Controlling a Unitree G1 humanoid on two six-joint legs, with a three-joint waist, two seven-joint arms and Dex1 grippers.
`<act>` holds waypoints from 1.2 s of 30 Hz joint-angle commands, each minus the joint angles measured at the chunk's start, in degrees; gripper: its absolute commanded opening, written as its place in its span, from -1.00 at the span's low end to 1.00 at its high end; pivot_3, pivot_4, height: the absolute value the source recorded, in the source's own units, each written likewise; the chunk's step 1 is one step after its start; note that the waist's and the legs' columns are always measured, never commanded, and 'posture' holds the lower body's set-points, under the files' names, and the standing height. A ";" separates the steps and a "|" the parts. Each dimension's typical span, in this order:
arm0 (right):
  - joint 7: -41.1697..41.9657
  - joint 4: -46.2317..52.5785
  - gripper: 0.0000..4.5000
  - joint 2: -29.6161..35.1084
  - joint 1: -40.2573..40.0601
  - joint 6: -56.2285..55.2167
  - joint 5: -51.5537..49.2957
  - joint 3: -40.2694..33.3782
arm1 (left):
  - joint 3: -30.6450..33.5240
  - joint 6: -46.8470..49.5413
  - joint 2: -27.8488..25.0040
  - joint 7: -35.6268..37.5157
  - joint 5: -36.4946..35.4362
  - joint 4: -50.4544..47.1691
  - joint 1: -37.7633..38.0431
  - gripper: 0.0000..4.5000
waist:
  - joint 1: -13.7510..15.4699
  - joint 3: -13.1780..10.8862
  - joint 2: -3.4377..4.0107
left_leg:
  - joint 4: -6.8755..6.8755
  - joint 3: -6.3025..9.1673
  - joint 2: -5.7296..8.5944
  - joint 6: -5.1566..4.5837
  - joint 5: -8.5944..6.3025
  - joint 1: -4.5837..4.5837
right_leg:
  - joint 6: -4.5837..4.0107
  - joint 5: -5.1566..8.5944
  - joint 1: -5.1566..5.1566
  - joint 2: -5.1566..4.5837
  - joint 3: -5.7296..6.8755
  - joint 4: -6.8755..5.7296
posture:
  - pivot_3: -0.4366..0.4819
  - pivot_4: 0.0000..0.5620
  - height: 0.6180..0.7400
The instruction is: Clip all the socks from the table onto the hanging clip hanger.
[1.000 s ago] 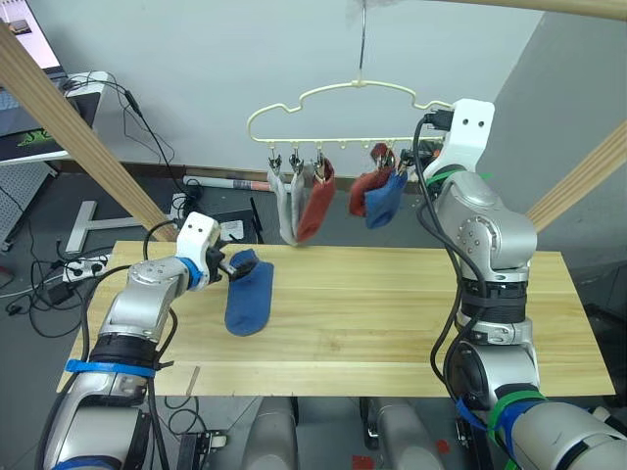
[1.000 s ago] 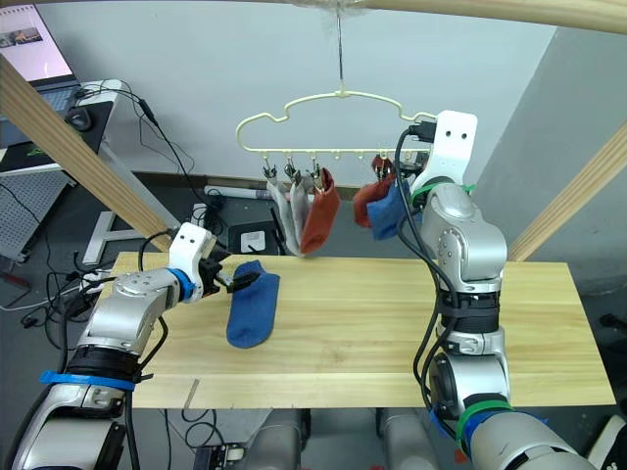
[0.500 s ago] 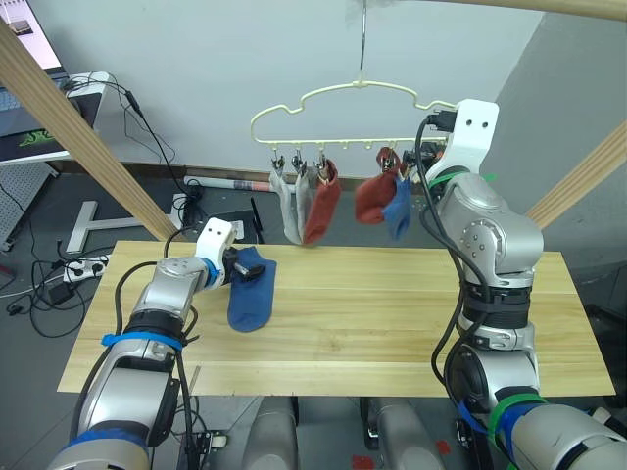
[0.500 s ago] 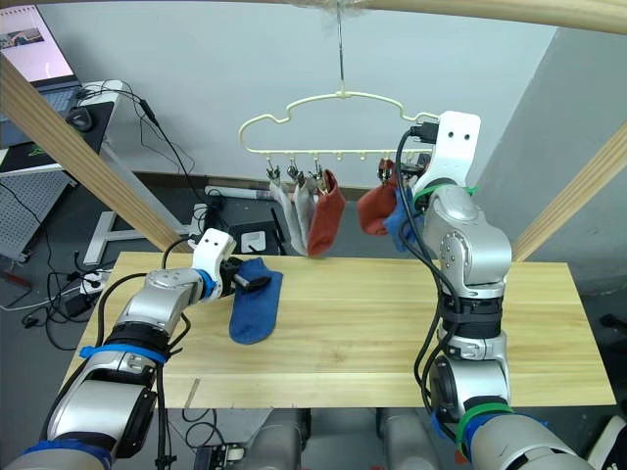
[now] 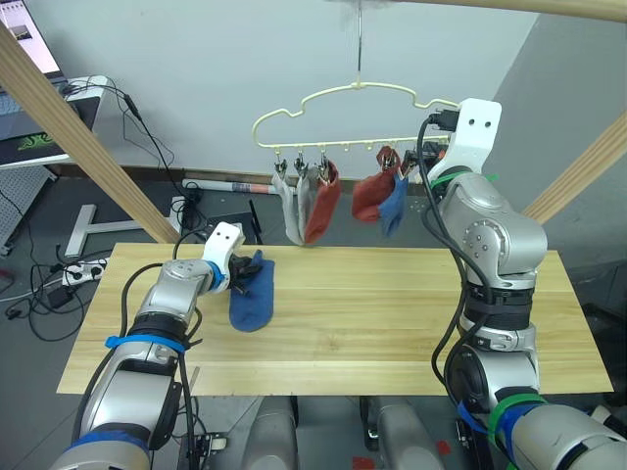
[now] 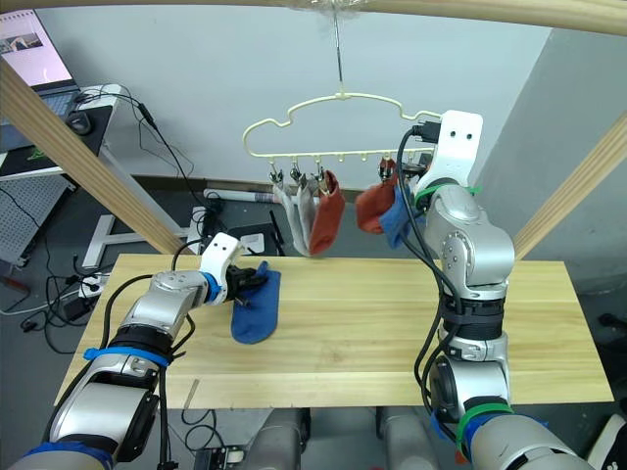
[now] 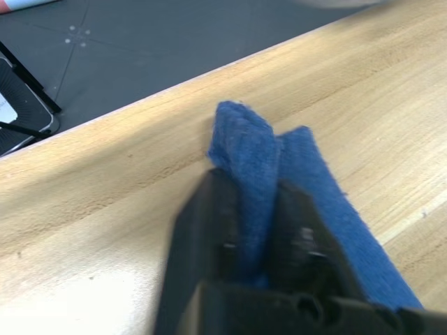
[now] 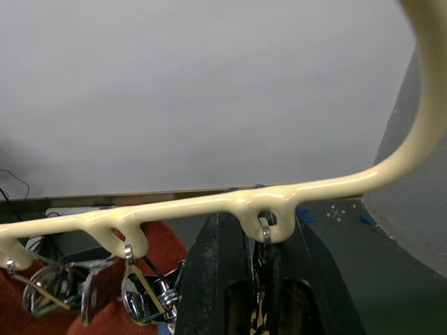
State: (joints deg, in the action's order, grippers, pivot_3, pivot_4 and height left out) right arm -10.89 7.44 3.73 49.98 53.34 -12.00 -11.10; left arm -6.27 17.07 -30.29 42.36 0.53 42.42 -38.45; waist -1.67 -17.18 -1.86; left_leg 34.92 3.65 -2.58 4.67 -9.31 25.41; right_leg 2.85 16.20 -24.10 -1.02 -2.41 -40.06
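A blue sock [image 5: 253,294] lies on the table [image 5: 392,313] at its back left. My left gripper [image 7: 253,209] is shut on a raised fold at the sock's far end [image 5: 247,269]. The pale yellow clip hanger [image 5: 358,90] hangs above the table's back edge. Two grey socks [image 5: 289,211], a red one [image 5: 321,206], another red one [image 5: 367,196] and a blue one [image 5: 394,201] hang from its clips. My right gripper [image 8: 262,234] is raised at the hanger's right end, shut on the end clip just under the bar.
Slanted wooden frame poles stand at the left [image 5: 88,147] and right [image 5: 583,171]. A top pole [image 6: 441,10] carries the hanger's hook. Cables and a power strip [image 5: 73,269] lie on the floor beyond the table's left end.
My left gripper moved down onto the blue sock's end and closed on it, bunching the fabric. The hanger and its socks swung a little. The right arm stayed put.
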 commanded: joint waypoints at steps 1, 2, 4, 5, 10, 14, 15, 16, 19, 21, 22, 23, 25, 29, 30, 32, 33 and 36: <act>-0.14 3.12 -1.00 -0.11 0.03 0.04 0.04 -0.33 | 0.08 3.14 0.90 2.41 -1.09 -1.17 2.59 -0.98 | -0.01 0.00 0.00 | 0.00 -0.01 0.00 0.00 0.00 0.00 | 0.00 0.00 0.00 0.00 0.00 0.00 | 0.08 -0.04 1.00; -0.16 3.21 -1.00 -0.23 0.06 0.16 -0.05 -0.35 | 0.42 3.99 1.32 3.67 -2.18 -3.18 2.90 -0.98 | -0.02 0.00 0.00 | 0.00 -0.01 0.00 0.00 0.00 0.00 | 0.00 0.00 0.00 0.00 -0.01 0.00 | 0.08 -0.04 1.00; -0.17 3.38 -1.00 -0.43 0.13 0.39 -0.20 -0.35 | 0.67 5.55 1.82 5.38 -3.57 -6.74 3.52 -0.98 | -0.02 0.00 0.00 | -0.01 -0.02 0.00 0.00 0.00 0.02 | 0.00 0.00 0.00 0.00 -0.01 0.03 | 0.08 -0.04 1.00; -0.16 3.44 -1.00 -0.56 0.22 0.52 -0.33 -0.40 | 0.70 6.32 2.22 6.39 -4.50 -9.30 3.87 -0.98 | 0.02 0.00 0.00 | -0.03 -0.03 0.01 0.00 0.00 0.04 | 0.00 0.00 -0.01 -0.01 -0.02 0.04 | 0.06 -0.05 1.00; -0.36 3.56 -1.00 -1.47 0.85 1.31 -1.11 -1.14 | 0.68 13.18 4.79 9.82 -9.28 -21.50 3.70 -0.98 | 0.09 -0.01 -0.01 | -0.02 0.07 0.00 0.00 0.00 0.32 | -0.01 -0.01 -0.17 -0.01 0.08 0.08 | 0.06 -0.07 1.00; -0.70 3.73 -1.00 -2.41 1.63 2.13 -1.72 -2.12 | -0.85 17.80 7.33 10.63 -11.65 -29.05 2.10 -0.98 | 0.01 -0.01 -0.01 | -0.02 0.09 0.01 0.00 0.00 0.34 | -0.01 -0.01 -0.17 -0.01 0.09 0.09 | 0.04 -0.09 1.00; -0.80 3.75 -1.00 -2.60 1.82 2.38 -1.82 -2.38 | -1.29 18.61 8.18 10.62 -12.14 -30.31 1.32 -0.98 | -0.01 -0.01 -0.01 | -0.02 0.09 0.01 0.00 0.00 0.33 | -0.01 -0.01 -0.17 -0.01 0.09 0.09 | 0.04 -0.09 1.00; -0.88 3.83 -1.00 -2.75 1.99 2.67 -1.91 -2.60 | -1.80 19.27 9.08 10.63 -12.61 -31.45 0.45 -0.98 | -0.02 -0.01 -0.01 | -0.02 0.09 0.01 0.00 0.01 0.33 | -0.01 -0.01 -0.17 -0.01 0.09 0.09 | 0.04 -0.09 1.00; -1.06 4.02 -1.00 -3.12 2.50 3.35 -2.08 -3.09 | -2.72 21.05 11.49 10.23 -13.91 -33.50 -1.87 -0.98 | -0.03 -0.01 -0.01 | -0.02 0.09 0.02 0.00 0.01 0.34 | -0.01 -0.01 -0.18 -0.01 0.09 0.10 | 0.02 -0.10 1.00; -1.13 4.21 -1.00 -3.38 2.80 3.83 -2.22 -3.36 | -3.22 21.57 12.75 9.91 -14.38 -34.10 -2.89 -0.98 | -0.05 -0.01 -0.01 | -0.02 0.08 0.02 0.00 0.00 0.34 | -0.01 -0.01 -0.18 -0.01 0.08 0.11 | 0.02 -0.10 1.00; -1.18 4.33 -1.00 -3.50 2.94 4.07 -2.31 -3.47 | -3.50 21.67 13.43 9.75 -14.63 -34.35 -3.42 -0.98 | -0.06 -0.01 -0.01 | -0.02 0.08 0.02 0.00 0.01 0.34 | -0.01 -0.01 -0.18 -0.01 0.09 0.10 | 0.02 -0.10 1.00; -1.18 4.28 -1.00 -3.59 3.09 4.20 -2.38 -3.58 | -3.68 21.57 14.18 9.49 -14.81 -34.24 -4.04 -0.98 | -0.15 -0.01 -0.01 | -0.02 0.08 0.02 0.00 0.01 0.33 | -0.01 -0.01 -0.17 -0.01 0.09 0.10 | 0.01 -0.11 1.00; -1.23 4.33 -1.00 -3.75 3.32 4.51 -2.53 -3.72 | -4.20 20.93 15.62 8.98 -14.71 -33.61 -5.27 -0.98 | -0.16 -0.01 -0.01 | -0.02 0.08 0.02 0.00 0.01 0.33 | -0.01 -0.01 -0.18 -0.01 0.08 0.10 | 0.01 -0.11 1.00; -1.46 4.31 -1.00 -3.85 3.75 4.96 -2.88 -3.85 | -4.86 19.41 19.02 8.24 -14.51 -30.82 -7.99 -0.98 | -0.16 -0.01 -0.01 | -0.02 0.07 0.03 0.00 0.01 0.33 | -0.01 -0.01 -0.18 -0.01 0.08 0.11 | 0.01 -0.10 1.00; -1.59 4.41 -1.00 -3.95 3.80 5.08 -2.97 -3.86 | -5.22 18.22 20.91 7.34 -14.14 -29.08 -9.21 -0.98 | -0.27 -0.01 -0.01 | -0.02 0.07 0.03 0.00 0.01 0.33 | -0.01 -0.01 -0.18 -0.01 0.08 0.11 | 0.01 -0.11 1.00; -1.82 4.63 -1.00 -4.12 3.88 5.32 -3.12 -3.88 | -5.70 15.97 24.10 5.92 -13.56 -25.83 -11.25 -0.98 | -0.12 -0.01 0.00 | -0.02 0.07 0.03 0.00 0.01 0.33 | -0.01 -0.01 -0.18 -0.01 0.09 0.10 | 0.00 -0.11 1.00; -1.89 4.73 -1.00 -4.18 3.90 5.43 -3.15 -3.88 | -5.67 14.84 25.13 5.27 -13.15 -24.23 -12.05 -0.98 | -0.08 -0.01 0.00 | -0.02 0.08 0.04 0.00 0.01 0.34 | -0.01 -0.01 -0.18 -0.01 0.10 0.10 | 0.00 -0.11 1.00; -2.00 4.94 -1.00 -4.36 3.96 5.66 -3.10 -3.83 | -4.71 11.79 27.15 3.85 -12.25 -19.16 -14.46 -0.98 | -0.11 -0.01 -0.01 | -0.01 0.05 0.09 0.00 0.00 0.41 | -0.01 -0.01 -0.18 -0.04 0.06 0.19 | -0.02 -0.12 1.00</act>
State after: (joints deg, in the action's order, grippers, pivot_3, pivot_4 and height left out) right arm -12.75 8.93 -0.70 52.38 59.35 -14.64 -15.04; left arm -11.12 31.21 -3.62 46.97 -12.34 22.34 -51.44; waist -1.78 -17.19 -1.86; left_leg 34.91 3.69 -2.49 4.67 -9.31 25.82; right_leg 2.85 16.19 -24.28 -1.06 -2.36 -39.87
